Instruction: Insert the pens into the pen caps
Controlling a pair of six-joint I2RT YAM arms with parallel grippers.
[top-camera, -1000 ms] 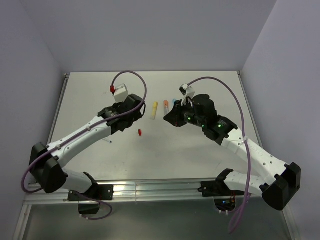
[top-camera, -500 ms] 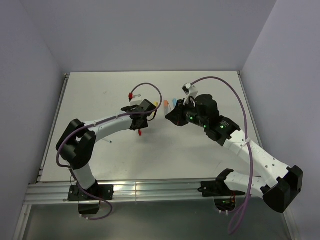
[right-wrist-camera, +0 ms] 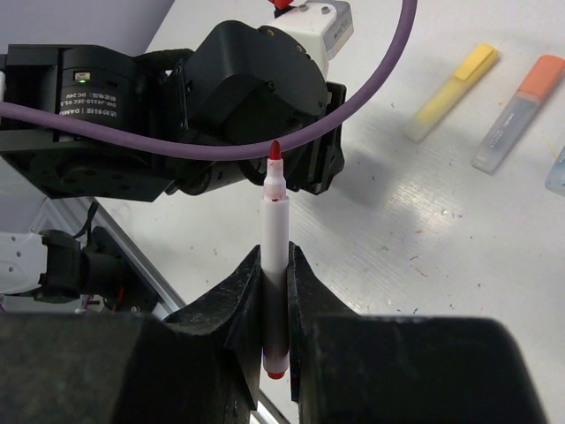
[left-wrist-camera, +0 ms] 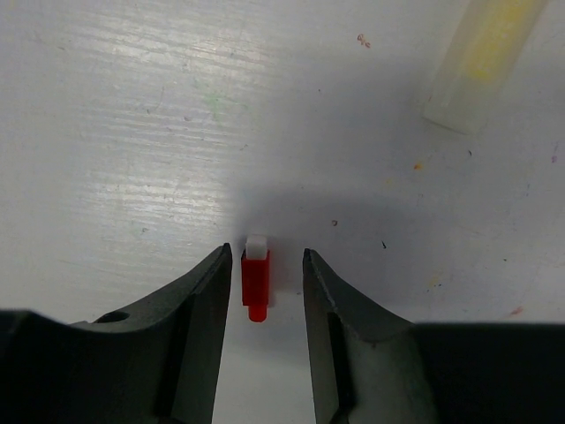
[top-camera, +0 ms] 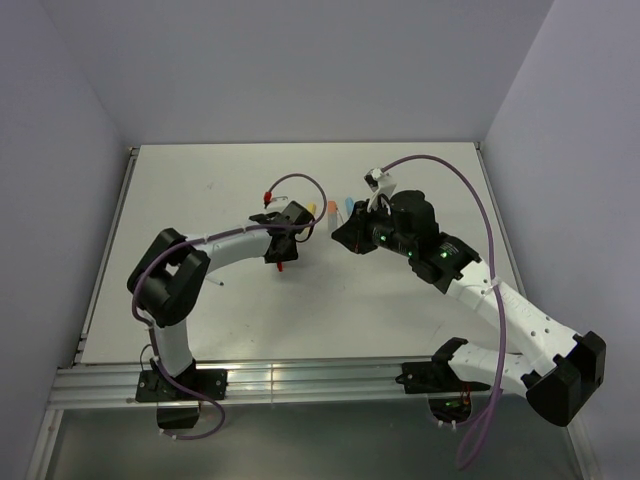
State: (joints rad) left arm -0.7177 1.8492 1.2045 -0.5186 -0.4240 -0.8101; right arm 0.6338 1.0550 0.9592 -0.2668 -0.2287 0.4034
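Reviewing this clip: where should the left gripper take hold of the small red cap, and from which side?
Pinch the red cap across its two long sides, coming straight down. It lies flat on the table, lengthwise between the open left gripper's fingers.

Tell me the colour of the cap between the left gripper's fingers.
The cap is red; left wrist view shows it best.

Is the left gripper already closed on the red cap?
No, the red cap lies on the table between the open fingers of the left gripper, with a gap visible on each side.
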